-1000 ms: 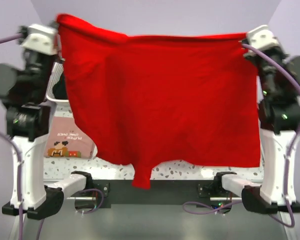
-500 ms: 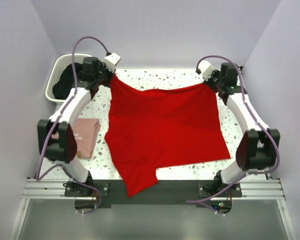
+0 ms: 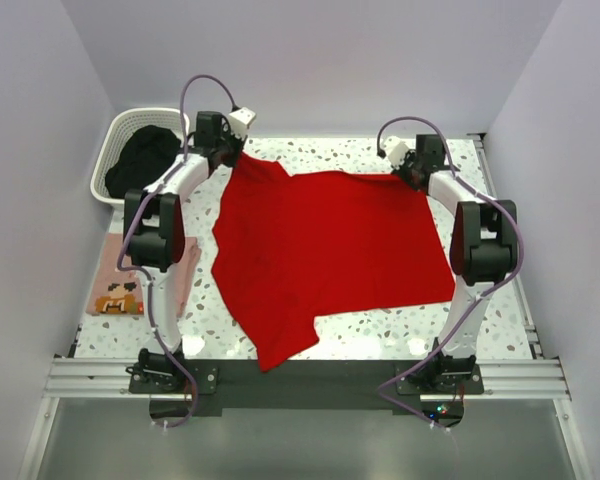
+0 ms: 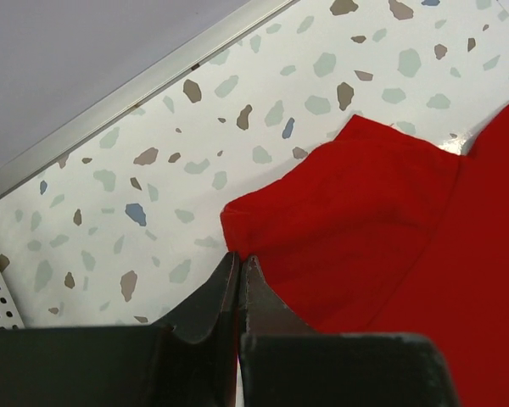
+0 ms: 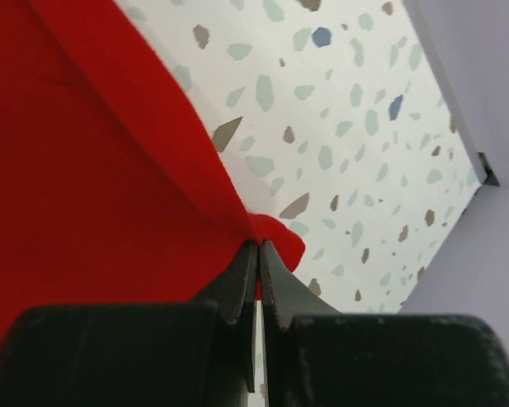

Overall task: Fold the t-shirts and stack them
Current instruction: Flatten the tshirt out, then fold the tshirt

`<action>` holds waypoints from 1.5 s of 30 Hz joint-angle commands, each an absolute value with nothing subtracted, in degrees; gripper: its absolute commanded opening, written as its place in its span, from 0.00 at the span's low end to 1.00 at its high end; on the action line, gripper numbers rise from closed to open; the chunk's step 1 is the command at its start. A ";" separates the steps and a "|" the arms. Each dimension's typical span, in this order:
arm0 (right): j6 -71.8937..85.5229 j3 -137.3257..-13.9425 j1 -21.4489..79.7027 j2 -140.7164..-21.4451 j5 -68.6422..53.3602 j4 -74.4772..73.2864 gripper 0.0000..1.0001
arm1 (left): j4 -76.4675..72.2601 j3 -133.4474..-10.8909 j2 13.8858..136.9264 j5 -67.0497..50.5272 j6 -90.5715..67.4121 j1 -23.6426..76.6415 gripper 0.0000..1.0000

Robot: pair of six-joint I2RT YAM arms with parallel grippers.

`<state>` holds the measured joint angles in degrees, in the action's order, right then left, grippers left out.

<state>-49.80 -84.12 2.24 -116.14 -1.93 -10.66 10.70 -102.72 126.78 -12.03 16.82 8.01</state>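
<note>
The red t-shirt (image 3: pixel 325 250) lies spread over the speckled table, one sleeve hanging over the near edge. My left gripper (image 3: pixel 237 152) is shut on its far left corner; the left wrist view shows the jaws pinched on the red cloth (image 4: pixel 365 220) at the tips (image 4: pixel 239 259). My right gripper (image 3: pixel 405 172) is shut on the far right corner, with red cloth (image 5: pixel 93 170) bunched at the tips (image 5: pixel 259 246). The pale pink t-shirt (image 3: pixel 140 280) with a small print lies folded at the table's left edge.
A white perforated basket (image 3: pixel 115 130) with dark clothing inside (image 3: pixel 145 155) stands at the far left corner. The table (image 3: pixel 380 335) is bounded by walls at the back and both sides. A metal rail runs along the near edge.
Both arms have swung from holding the red t-shirt up in the air to reaching far across the table, laying it down flat. The grip on both corners is unchanged.
</note>
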 commanded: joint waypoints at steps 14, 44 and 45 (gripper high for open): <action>-53.87 -85.61 0.36 -110.40 -5.70 -10.28 0.00 | 14.67 -87.76 108.21 -12.04 12.31 8.96 0.00; -67.15 -73.04 -4.92 -105.29 -14.68 -23.82 0.00 | 29.09 -60.98 82.79 -20.18 13.01 11.88 0.34; -67.24 -73.12 -4.83 -105.03 -14.59 -24.08 0.00 | 29.09 -62.91 84.19 -21.17 12.49 8.21 0.38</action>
